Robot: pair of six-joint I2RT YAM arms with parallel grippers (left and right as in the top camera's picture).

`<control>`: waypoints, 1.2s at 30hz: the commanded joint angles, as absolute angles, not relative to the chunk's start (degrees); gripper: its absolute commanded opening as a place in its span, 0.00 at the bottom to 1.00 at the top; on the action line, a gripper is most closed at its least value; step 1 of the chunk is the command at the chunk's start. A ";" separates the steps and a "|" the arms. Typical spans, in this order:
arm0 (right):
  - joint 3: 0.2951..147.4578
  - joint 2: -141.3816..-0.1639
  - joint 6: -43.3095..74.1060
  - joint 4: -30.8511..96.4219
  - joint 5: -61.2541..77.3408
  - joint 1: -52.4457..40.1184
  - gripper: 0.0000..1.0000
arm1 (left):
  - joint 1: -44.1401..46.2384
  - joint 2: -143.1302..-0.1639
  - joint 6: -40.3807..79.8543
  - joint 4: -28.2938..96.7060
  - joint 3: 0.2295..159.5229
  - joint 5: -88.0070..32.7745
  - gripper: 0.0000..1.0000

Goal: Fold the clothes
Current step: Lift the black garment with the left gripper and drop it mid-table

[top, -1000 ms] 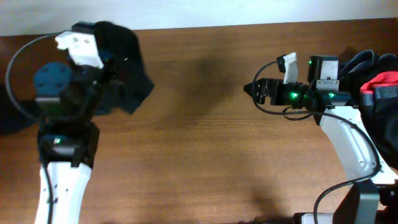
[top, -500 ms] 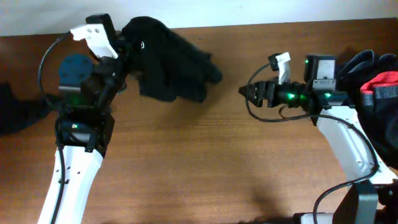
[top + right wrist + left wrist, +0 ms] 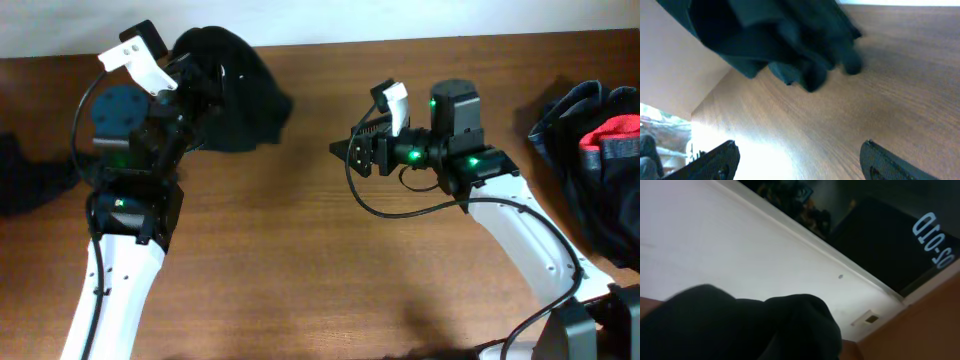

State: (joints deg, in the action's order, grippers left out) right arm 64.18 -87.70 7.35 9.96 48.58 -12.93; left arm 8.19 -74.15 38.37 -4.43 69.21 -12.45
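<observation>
A black garment (image 3: 235, 90) hangs bunched from my left gripper (image 3: 198, 85) at the table's far left, above the wood. In the left wrist view the black fabric (image 3: 750, 327) fills the bottom and hides the fingers. My right gripper (image 3: 345, 153) is open and empty near the table's middle, pointing left toward the garment with a gap between them. In the right wrist view its two dark fingertips (image 3: 720, 160) stand wide apart over bare wood, with the garment (image 3: 785, 45) ahead.
A pile of navy and red-and-grey clothes (image 3: 595, 150) lies at the right edge. Another dark cloth (image 3: 25, 180) lies at the left edge. A white wall borders the wooden table (image 3: 320, 270) at the back.
The right arm has moved left toward the table's middle. The left arm swung the black garment out to the right, and it has now drawn back into a bunch by the gripper.
</observation>
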 commanded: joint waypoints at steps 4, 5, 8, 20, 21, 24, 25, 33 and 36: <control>64.93 -87.48 6.20 7.86 43.59 -13.87 0.82 | 8.21 -72.88 41.21 -5.61 70.08 -21.17 0.01; 64.93 -87.50 5.98 7.90 42.61 -13.87 0.82 | 8.21 -72.58 41.19 -5.58 70.08 -22.35 0.01; 64.88 -87.59 4.40 8.05 40.42 -13.87 0.82 | 8.10 -71.46 41.17 -5.56 70.08 -25.26 0.01; 64.10 -88.88 -5.10 13.26 40.25 -15.05 0.82 | 8.10 -66.70 41.19 -10.24 71.40 -32.42 0.01; 63.86 -88.92 -5.91 13.26 40.49 -15.29 0.82 | 8.10 -66.57 41.21 -10.74 71.44 -32.95 0.01; 63.75 -88.92 -8.40 13.15 40.71 -16.36 0.82 | 8.10 -66.28 41.21 -10.63 71.46 -33.85 0.01; 63.75 -88.92 -9.32 13.04 40.69 -16.80 0.81 | 8.10 -66.24 41.19 -10.31 71.46 -34.17 0.01; 63.75 -88.99 -12.91 11.60 40.25 -20.05 0.76 | 8.10 -66.24 41.17 -8.08 71.46 -35.24 0.01; 63.75 -88.99 -12.86 10.81 40.21 -20.40 0.25 | 8.10 -66.24 41.15 -6.90 71.46 -35.20 0.01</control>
